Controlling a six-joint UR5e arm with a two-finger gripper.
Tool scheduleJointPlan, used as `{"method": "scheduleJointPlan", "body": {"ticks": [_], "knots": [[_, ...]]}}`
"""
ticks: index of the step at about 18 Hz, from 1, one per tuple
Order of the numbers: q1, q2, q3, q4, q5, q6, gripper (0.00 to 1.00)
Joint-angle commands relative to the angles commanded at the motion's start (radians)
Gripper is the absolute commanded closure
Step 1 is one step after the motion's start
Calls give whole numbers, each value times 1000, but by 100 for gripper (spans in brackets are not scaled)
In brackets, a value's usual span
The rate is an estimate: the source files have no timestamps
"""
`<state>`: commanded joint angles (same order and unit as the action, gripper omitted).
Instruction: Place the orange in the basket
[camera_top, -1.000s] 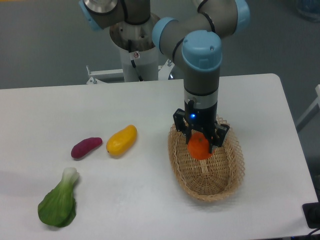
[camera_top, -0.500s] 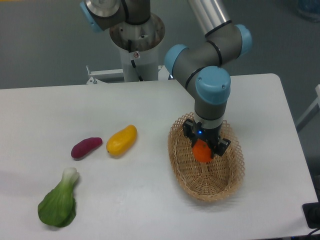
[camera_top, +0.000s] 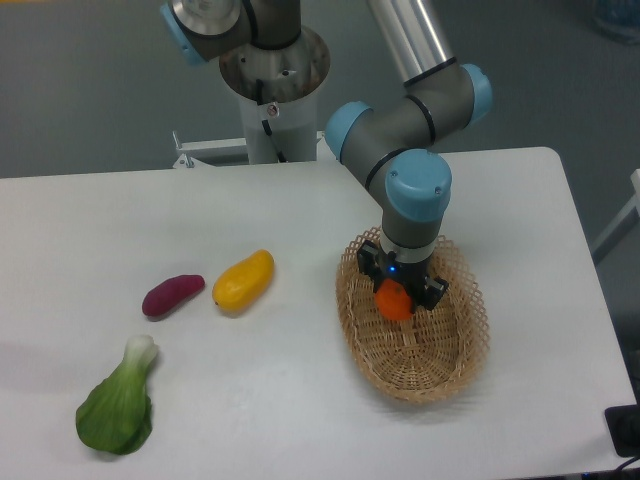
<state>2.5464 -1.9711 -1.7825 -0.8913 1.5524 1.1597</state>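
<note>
Tabletop (camera_top: 300, 390): open ground between the left-hand items and the basket (camera_top: 455, 370). Obstacles, left half: yellow fruit (camera_top: 243, 280), purple vegetable (camera_top: 172, 295) just beside it, green leafy vegetable (camera_top: 117, 410) nearer. Right half: basket, its raised lattice rim ringing the hand (camera_top: 401, 300) and the orange (camera_top: 393, 300). Basket's near portion unoccupied. Far edge: robot base (camera_top: 270, 120).

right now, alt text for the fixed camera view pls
A robot arm's pincer holds an orange low inside an oval wicker basket on a white table. To the left lie a yellow fruit, a purple sweet potato and a green bok choy.
</note>
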Motion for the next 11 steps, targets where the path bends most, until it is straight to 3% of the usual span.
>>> {"method": "scheduleJointPlan", "body": {"ticks": [2, 4, 6, 11], "knots": [[0, 0, 2, 0, 0, 2, 35], [0, 0, 2, 2, 0, 2, 25], [0, 0, 6, 2, 0, 2, 1], [0, 3, 9, 8, -2, 2, 0]]}}
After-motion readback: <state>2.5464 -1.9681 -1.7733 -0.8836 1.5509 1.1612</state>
